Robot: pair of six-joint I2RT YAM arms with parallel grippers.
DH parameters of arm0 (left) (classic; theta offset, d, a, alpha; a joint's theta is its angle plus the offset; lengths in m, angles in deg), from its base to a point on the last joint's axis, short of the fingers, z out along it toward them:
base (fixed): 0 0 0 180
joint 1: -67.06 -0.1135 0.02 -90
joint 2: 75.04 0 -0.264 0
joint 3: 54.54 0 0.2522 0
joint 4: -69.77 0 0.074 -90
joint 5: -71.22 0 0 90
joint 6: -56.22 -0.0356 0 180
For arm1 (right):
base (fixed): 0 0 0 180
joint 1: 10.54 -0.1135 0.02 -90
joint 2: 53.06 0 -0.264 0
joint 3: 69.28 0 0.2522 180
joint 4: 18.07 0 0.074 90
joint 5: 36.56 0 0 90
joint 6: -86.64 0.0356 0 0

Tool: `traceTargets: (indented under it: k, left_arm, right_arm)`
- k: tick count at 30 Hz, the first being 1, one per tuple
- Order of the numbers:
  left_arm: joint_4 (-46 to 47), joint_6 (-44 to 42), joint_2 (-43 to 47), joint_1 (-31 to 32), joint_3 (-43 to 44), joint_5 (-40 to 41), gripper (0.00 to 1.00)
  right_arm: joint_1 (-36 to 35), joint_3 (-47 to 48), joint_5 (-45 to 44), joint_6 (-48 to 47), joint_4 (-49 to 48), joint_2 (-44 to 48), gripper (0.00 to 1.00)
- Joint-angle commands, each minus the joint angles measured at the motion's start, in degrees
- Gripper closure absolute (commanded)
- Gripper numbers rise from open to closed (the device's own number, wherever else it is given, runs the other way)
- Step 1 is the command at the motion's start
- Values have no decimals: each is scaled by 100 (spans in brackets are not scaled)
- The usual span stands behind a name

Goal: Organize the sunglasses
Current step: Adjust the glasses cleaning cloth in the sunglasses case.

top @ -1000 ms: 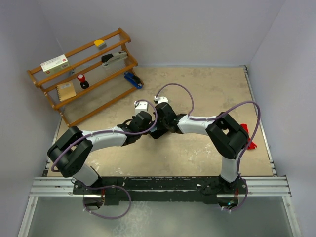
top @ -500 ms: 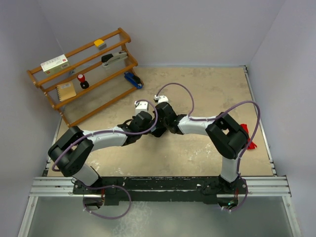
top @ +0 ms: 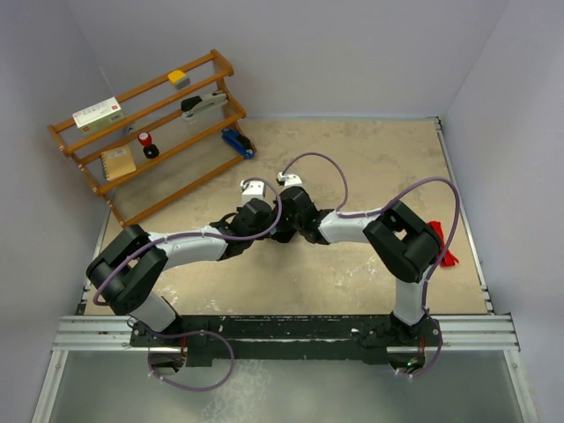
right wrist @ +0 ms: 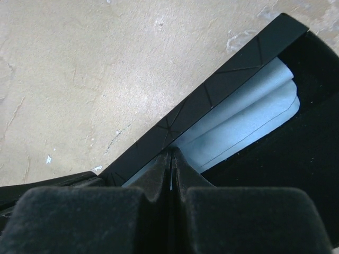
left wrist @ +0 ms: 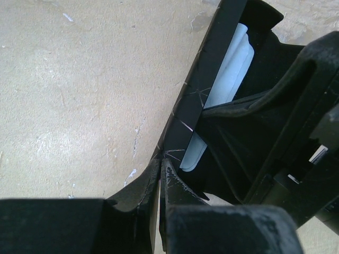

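top view, sunglasses: a small red pair (top: 450, 259) lies on the table (top: 379, 159) at its right edge. it is partly hidden behind the right arm's elbow, and well apart from both grippers and from the case.
top view, arms: both are bent in toward the middle of the table. their wrists are close together there and cover what sits beneath them.
top view, rack: a wooden rack (top: 185, 189) stands at the far left corner with small office things on its rails.
left wrist view, case: a black case (left wrist: 193, 100) lies open on the table. its thin wall runs from the far right down to the fingertips.
left wrist view, cloth: a pale blue cloth (left wrist: 228, 74) lies folded inside the case, just behind that wall.
left wrist view, left gripper: the left gripper (left wrist: 160, 172) has its jaws narrow, almost together, pinching the near end of the case wall.
right wrist view, right gripper: the right gripper (right wrist: 171, 161) has its jaws narrow, with only a sliver between them. the tips are at the case wall, with the cloth showing on both sides of them. i cannot tell whether they pinch the wall, the cloth or nothing.
right wrist view, case inside: dark lining shows to the right of the cloth.
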Motion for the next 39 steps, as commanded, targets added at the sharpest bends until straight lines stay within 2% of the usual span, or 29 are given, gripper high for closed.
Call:
traceTargets:
  k: [1,6,23,30,39]
  left_arm:
    - [-49,-17,-88,23,44,-98,100]
    - [-63,-14,-81,23,28,-90,100]
    - [-52,-47,-204,22,-44,-20,100]
    - [-61,-39,-178,23,-120,-74,100]
    - [-132,20,-22,48,-209,-125,100]
  right_arm:
    - [-14,-117,288,249,-561,-20,100]
    - [-7,-305,377,307,-893,44,100]
    - [94,-1061,-481,546,-638,1033,100]
    - [432,-1399,135,985,-1286,878,100]
    - [467,-1501,529,1286,-2102,616,100]
